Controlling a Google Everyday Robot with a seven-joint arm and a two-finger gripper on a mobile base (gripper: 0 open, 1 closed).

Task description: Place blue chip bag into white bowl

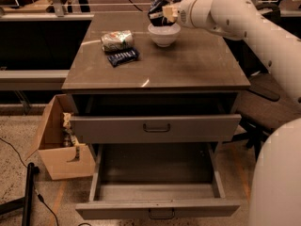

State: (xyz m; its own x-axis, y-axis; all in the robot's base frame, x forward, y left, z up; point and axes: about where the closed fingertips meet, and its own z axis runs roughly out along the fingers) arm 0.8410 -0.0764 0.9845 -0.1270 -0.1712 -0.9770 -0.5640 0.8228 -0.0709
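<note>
The white bowl (pixel 163 35) stands at the back of the brown tabletop (pixel 188 65). My gripper (pixel 165 12) reaches in from the right on the white arm and is shut on the blue chip bag (pixel 159 7). It holds the crumpled dark blue and silver bag just above the bowl's rim, slightly toward the bowl's far left side. The bag's lower edge hangs close to the bowl opening; I cannot tell if it touches.
A pale white-green rolled bag (pixel 117 40) and a small flat dark blue packet (pixel 122 57) lie left of the bowl. Below the top, the bottom drawer (pixel 157 192) is pulled far out and the upper drawer (pixel 155 127) slightly. A cardboard box (pixel 59 142) sits on the floor at left.
</note>
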